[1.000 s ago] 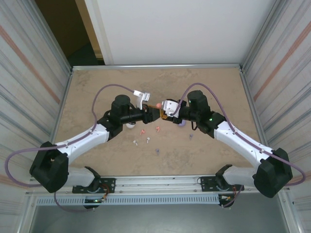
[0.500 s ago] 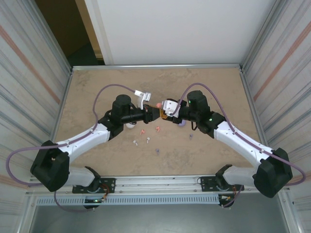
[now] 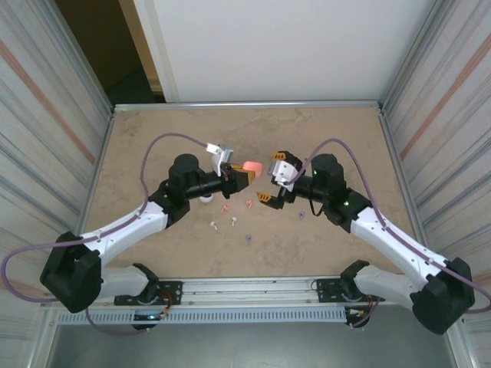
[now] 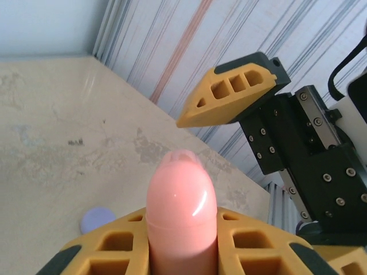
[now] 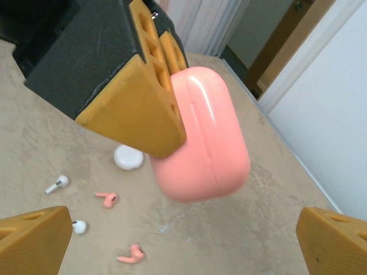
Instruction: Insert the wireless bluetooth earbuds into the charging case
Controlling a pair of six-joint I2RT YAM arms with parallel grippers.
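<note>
My left gripper [image 3: 244,175] is shut on a coral-pink charging case [image 3: 252,167], held above the table's middle with its lid closed. In the left wrist view the case [image 4: 181,200] stands up between the yellow fingers [image 4: 109,252]. My right gripper [image 3: 272,179] hangs open just right of the case, its jaws wide apart and touching nothing. From the right wrist the case [image 5: 200,134] hangs in the left gripper's fingers [image 5: 137,109]. Wireless bluetooth earbuds lie on the table below: two coral-pink [image 3: 225,208] [image 3: 249,203], two white [image 3: 214,225] [image 3: 232,223], two purple [image 3: 248,239] [image 3: 301,216].
A white case [image 3: 205,198] lies on the table under the left wrist, and in the right wrist view this white case [image 5: 128,157] sits beyond the earbuds. A purple case [image 4: 97,219] lies on the table below the right gripper. Striped walls close in both sides.
The right gripper has opened wide and drawn back to the right, off the pink case. The left gripper closed on the case and now holds it alone.
</note>
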